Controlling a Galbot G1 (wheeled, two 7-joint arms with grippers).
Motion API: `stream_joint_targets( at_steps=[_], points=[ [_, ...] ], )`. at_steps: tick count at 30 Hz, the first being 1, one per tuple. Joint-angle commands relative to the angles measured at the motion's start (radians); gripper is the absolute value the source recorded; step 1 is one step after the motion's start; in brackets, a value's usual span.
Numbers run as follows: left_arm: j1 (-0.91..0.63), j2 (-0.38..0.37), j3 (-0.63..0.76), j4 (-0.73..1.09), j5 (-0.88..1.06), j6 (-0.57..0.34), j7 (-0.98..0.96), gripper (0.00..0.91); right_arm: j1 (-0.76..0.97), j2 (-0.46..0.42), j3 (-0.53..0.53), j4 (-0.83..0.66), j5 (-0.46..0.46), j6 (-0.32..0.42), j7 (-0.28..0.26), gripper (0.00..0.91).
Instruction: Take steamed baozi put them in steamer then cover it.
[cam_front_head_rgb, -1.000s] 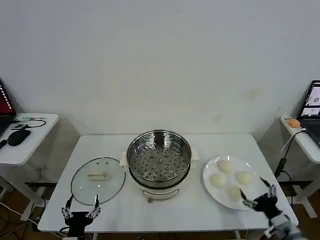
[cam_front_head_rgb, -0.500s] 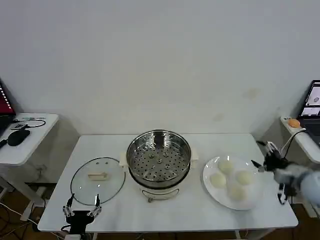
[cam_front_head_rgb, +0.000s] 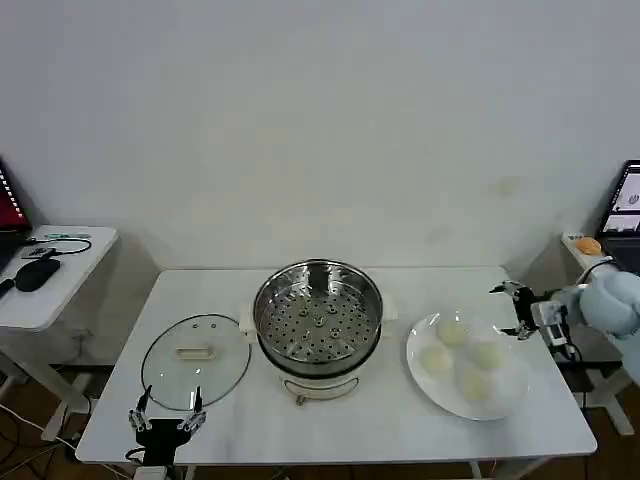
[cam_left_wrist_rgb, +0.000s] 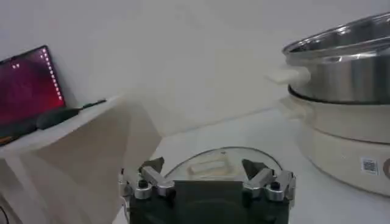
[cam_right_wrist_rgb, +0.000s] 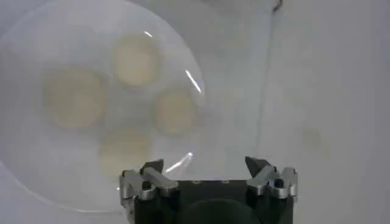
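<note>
Four steamed baozi (cam_front_head_rgb: 462, 357) sit on the white plate (cam_front_head_rgb: 510, 398) at my right side of the table (cam_front_head_rgb: 400, 420), none of them yet in the steamer (cam_front_head_rgb: 318, 318). Nearest me, my left gripper (cam_front_head_rgb: 165, 422) hangs at the front edge of the table, its jaws spread and empty, just in front of the cover (cam_front_head_rgb: 196, 361), which lies flat with its cream bar handle up. From the left wrist that cover (cam_left_wrist_rgb: 222, 164) lies right beyond my left gripper (cam_left_wrist_rgb: 207, 173), with the steamer (cam_left_wrist_rgb: 344, 91) off to one side.

My right gripper (cam_front_head_rgb: 512, 308) is the one at work: it hovers above the far right rim of the plate, jaws wide apart and holding nothing. The buns lie toward me and toward the steamer from it, so I judge the next move is a short reach inward and down. This arm is much the nearer to them. From the right wrist, my right gripper (cam_right_wrist_rgb: 207, 173) looks down on the steamed baozi (cam_right_wrist_rgb: 135, 59), a close cluster of round, smooth, cream-white buns with no long axis, so any approach angle should do. The plate (cam_right_wrist_rgb: 24, 170) is glossy; a bun might slide if nudged.

Beyond, mid-table, the steamer stands open, perforated tray bare
</note>
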Motion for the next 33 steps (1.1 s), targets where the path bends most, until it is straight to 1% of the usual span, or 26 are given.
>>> stream_joint_targets(
  at_steps=[1,6,8,9,11,13,16,21,26,29,31,32,33],
  points=[
    [0.001,-0.006,-0.002,0.004,0.009,-0.002,0.000,0.907,0.197,0.120,-0.261,-0.185,0.063,-0.030,-0.064,0.907],
    [-0.001,-0.012,-0.005,0.008,0.015,-0.005,0.001,0.907,0.246,0.202,-0.320,-0.244,0.065,-0.064,-0.050,0.907],
    [-0.002,-0.015,-0.007,0.011,0.017,-0.007,0.001,0.907,0.258,0.224,-0.337,-0.262,0.081,-0.074,-0.052,0.907],
    [-0.003,-0.016,-0.008,0.012,0.017,-0.008,0.001,0.907,0.265,0.239,-0.356,-0.269,0.095,-0.094,-0.054,0.907],
    [-0.002,-0.017,-0.009,0.015,0.017,-0.010,0.001,0.907,0.271,0.255,-0.371,-0.277,0.088,-0.110,-0.062,0.907],
    [-0.003,-0.017,-0.011,0.017,0.017,-0.011,0.001,0.907,0.281,0.269,-0.390,-0.300,0.056,-0.122,-0.061,0.907],
    [-0.004,-0.017,-0.015,0.019,0.016,-0.012,0.001,0.907,0.292,0.283,-0.400,-0.322,0.033,-0.143,-0.060,0.907],
    [-0.007,-0.018,-0.016,0.022,0.017,-0.012,0.001,0.907,0.301,0.285,-0.412,-0.341,0.016,-0.155,-0.068,0.907],
    [-0.009,-0.020,-0.015,0.018,0.017,-0.012,0.001,0.907,0.295,0.286,-0.424,-0.344,0.032,-0.163,-0.063,0.907],
    [-0.009,-0.021,-0.014,0.016,0.020,-0.012,0.001,0.907,0.289,0.293,-0.424,-0.348,0.031,-0.166,-0.059,0.877],
    [-0.008,-0.021,-0.014,0.015,0.020,-0.012,0.001,0.907,0.288,0.300,-0.423,-0.356,0.031,-0.167,-0.054,0.796],
    [-0.008,-0.022,-0.014,0.015,0.020,-0.013,0.002,0.907,0.288,0.305,-0.423,-0.362,0.030,-0.167,-0.053,0.776],
    [-0.008,-0.022,-0.015,0.015,0.020,-0.013,0.002,0.907,0.289,0.309,-0.422,-0.367,0.029,-0.165,-0.054,0.725]
  ],
)
